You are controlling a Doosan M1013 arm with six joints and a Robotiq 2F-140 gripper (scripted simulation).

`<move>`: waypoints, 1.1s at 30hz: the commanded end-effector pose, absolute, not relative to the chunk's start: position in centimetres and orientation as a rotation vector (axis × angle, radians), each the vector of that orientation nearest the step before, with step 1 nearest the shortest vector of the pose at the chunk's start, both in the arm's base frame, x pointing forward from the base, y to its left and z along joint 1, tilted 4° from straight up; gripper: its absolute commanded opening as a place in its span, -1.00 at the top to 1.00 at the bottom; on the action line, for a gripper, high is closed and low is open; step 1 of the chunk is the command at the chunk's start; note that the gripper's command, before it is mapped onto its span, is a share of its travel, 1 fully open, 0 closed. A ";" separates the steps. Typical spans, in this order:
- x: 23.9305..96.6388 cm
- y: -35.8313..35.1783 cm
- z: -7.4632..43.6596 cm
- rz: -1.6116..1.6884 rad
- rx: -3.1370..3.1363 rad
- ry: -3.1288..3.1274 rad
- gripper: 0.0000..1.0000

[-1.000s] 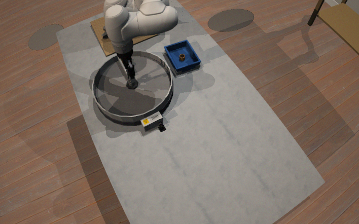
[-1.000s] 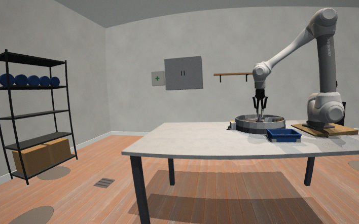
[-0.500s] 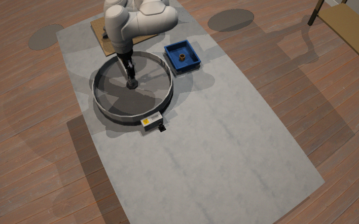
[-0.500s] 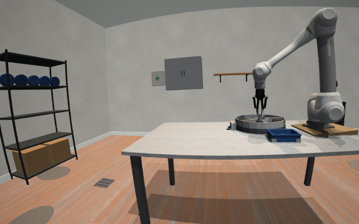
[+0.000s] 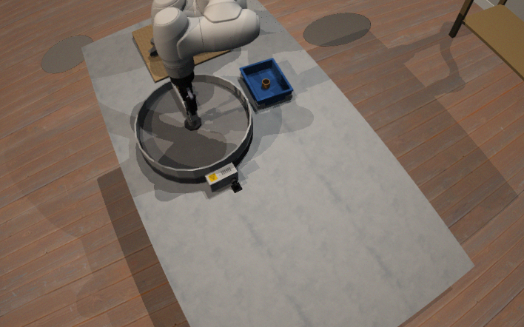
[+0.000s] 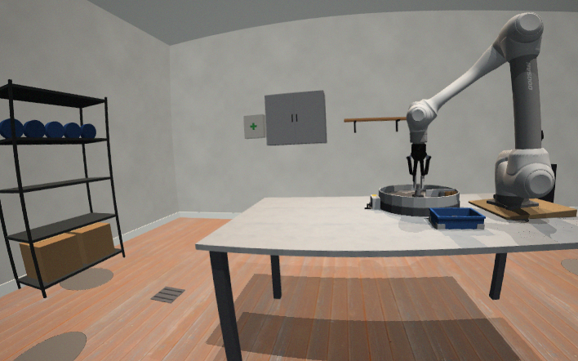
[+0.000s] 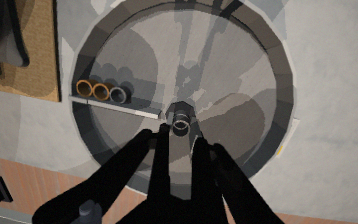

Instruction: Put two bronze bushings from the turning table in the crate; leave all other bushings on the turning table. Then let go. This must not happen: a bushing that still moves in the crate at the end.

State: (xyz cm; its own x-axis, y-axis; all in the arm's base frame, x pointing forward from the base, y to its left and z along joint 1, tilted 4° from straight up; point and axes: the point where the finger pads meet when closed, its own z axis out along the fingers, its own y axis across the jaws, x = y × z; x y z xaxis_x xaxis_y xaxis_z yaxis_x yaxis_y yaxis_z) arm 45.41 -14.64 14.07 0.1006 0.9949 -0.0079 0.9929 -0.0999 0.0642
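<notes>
The round grey turning table [image 5: 199, 170] [image 6: 399, 206] [image 7: 281, 65] stands on the table top. My gripper [image 5: 192, 121] [image 6: 417, 193] [image 7: 181, 121] is down at its centre, open and empty, right over the hexagonal hub. In the wrist view two bronze bushings [image 7: 84, 88] [image 7: 100, 91] and a grey bushing [image 7: 116, 94] lie in a row against a thin divider bar [image 7: 116, 107] at the table's left. The blue crate [image 5: 249, 84] [image 6: 455, 218] stands beside the turning table and holds one bronze bushing [image 5: 265, 83].
A small control box [image 5: 221, 176] with a yellow label sits against the turning table's front rim. The arm's base stands on a wooden board [image 5: 136, 46] [image 6: 547, 208] [image 7: 31, 50] behind the turning table. The grey table top [image 5: 317, 211] stretches far to the front.
</notes>
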 end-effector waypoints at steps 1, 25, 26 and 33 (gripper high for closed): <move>45.4 -14.6 14.1 0.058 2.291 2.071 1.00; 45.5 -14.6 13.5 0.058 2.291 2.071 1.00; 45.5 -14.6 13.5 0.058 2.291 2.071 1.00; 45.5 -14.6 13.5 0.058 2.291 2.071 1.00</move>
